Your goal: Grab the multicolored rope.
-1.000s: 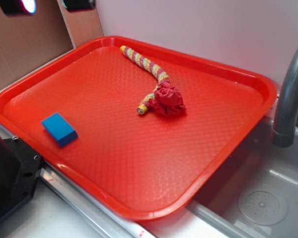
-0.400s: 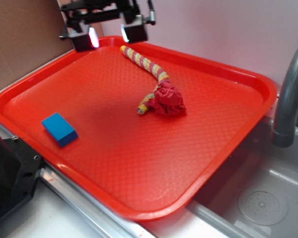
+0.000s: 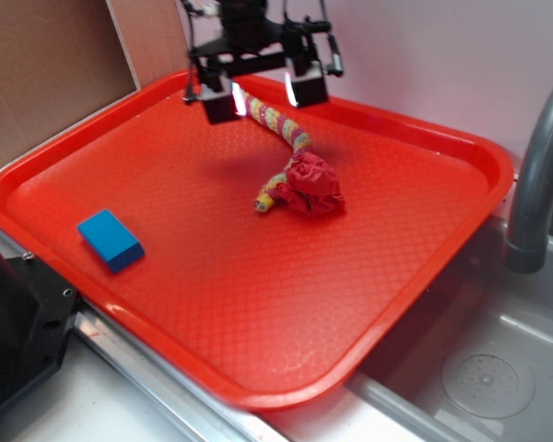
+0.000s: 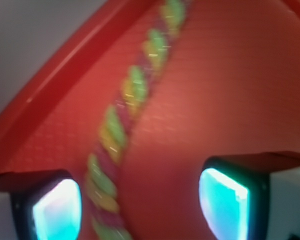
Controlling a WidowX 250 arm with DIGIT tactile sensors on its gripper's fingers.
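The multicolored rope (image 3: 278, 124), twisted yellow, pink-red and pale green, lies curved on the red tray (image 3: 212, 304) from the far rim to the middle. Its near part runs under a wrinkly red cloth ball (image 3: 311, 184). My gripper (image 3: 257, 96) hovers above the rope's far half, jaws wide open and empty, one finger on each side of the rope. In the blurred wrist view the rope (image 4: 120, 130) runs up between the two glowing pads, close to the left pad (image 4: 57, 210).
A small blue block (image 3: 110, 239) lies at the tray's near left. A grey faucet pipe (image 3: 539, 175) and a sink basin (image 3: 479, 368) are on the right. A brown cardboard wall (image 3: 46, 64) stands at the left.
The gripper has come into view from the upper left, moving right and down until it hangs over the rope's far half. The rope, cloth ball and block have not moved.
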